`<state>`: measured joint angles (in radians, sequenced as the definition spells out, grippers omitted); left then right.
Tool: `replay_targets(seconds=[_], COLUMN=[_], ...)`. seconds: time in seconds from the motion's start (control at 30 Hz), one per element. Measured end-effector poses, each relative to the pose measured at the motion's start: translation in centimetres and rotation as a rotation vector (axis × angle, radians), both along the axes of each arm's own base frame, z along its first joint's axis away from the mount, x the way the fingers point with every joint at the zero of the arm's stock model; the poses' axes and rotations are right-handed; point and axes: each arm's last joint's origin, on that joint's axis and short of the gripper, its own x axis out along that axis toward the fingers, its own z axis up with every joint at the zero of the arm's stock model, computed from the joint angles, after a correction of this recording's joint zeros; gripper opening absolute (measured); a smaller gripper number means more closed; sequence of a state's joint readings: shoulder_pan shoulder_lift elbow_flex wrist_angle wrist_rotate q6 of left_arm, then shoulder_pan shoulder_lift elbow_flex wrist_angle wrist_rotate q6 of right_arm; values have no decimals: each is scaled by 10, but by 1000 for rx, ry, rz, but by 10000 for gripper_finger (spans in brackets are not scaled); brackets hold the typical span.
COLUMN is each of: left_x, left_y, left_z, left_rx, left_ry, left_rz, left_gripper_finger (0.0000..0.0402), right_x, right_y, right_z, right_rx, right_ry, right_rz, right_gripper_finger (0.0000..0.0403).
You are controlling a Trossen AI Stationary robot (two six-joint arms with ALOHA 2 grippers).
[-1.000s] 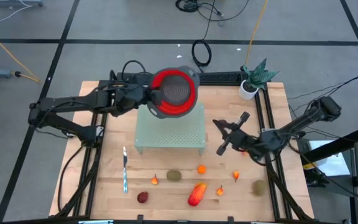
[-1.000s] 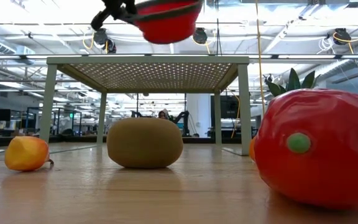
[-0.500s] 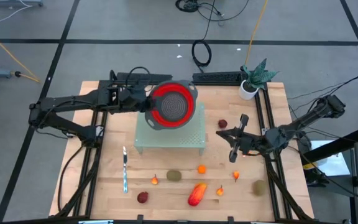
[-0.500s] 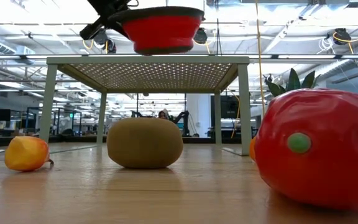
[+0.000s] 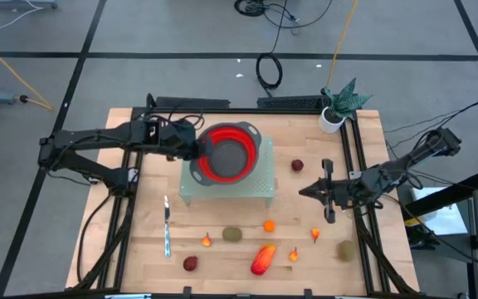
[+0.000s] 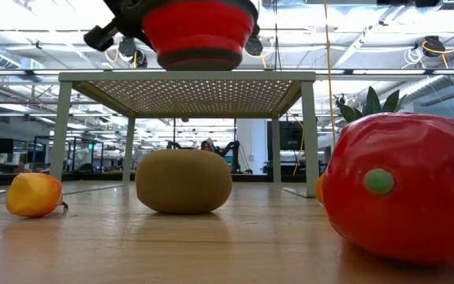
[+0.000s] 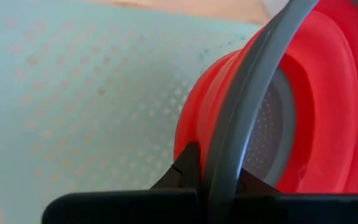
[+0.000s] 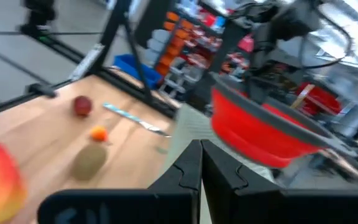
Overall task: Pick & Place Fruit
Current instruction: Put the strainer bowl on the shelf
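Since the earlier frames, the red bowl (image 5: 226, 154) has travelled from beyond the far edge of the pale green perforated stand (image 5: 256, 184) to a position over its top, and its tilt has levelled out. The right arm has rotated, so its gripper now points toward the stand.

The wooden table (image 5: 131, 216) carries the stand at its centre. The left gripper (image 5: 196, 150) is clamped on the bowl's grey rim, as the left wrist view confirms. In the low view the bowl (image 6: 199, 33) sits just above the stand top; contact cannot be confirmed.

The right gripper (image 5: 329, 199) hovers right of the stand with its fingers closed together and nothing between them.

The fruit is all on the table, none in the bowl: a red-orange elongated piece (image 5: 262, 258), a brown-green oval (image 5: 232, 234), a second oval (image 5: 347, 247), a dark-red round fruit (image 5: 297, 165), another (image 5: 190, 263), and small orange pieces (image 5: 269, 225). A silver knife (image 5: 167, 226) lies to the left of them.

Judgement: the receptacle is nearly placed; fruit transfer has not begun.
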<state>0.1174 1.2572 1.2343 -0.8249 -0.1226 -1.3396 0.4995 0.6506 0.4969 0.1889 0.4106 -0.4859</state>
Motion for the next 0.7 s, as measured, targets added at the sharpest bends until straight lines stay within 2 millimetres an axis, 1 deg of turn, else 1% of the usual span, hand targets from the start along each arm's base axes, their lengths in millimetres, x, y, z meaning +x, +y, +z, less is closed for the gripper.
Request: replay_targets(seconds=[0.2, 0.33, 0.43, 0.53, 0.6, 0.7], left_x=[-11, -25, -31, -36, -37, -40], left_y=[-8, -10, -10, -9, -7, -5], left_z=[4, 19, 32, 38, 40, 37], left_rx=[-52, -46, -33, -17, -17, -23], left_ry=[45, 140, 153, 172, 171, 219], left_rz=[10, 37, 48, 41, 31, 28], left_gripper_finger=[0, 0, 0, 0, 0, 0], right_x=[-4, -5, -5, -5, -5, -5], right_y=[-1, 0, 0, 0, 0, 0], right_z=[-7, -8, -8, -8, -7, -8], right_rx=[-26, -24, -24, -24, -22, -23], right_ry=[73, 84, 84, 84, 81, 81], right_rz=[52, 67, 73, 74, 73, 74], right_gripper_finger=[0, 0, 0, 0, 0, 0])
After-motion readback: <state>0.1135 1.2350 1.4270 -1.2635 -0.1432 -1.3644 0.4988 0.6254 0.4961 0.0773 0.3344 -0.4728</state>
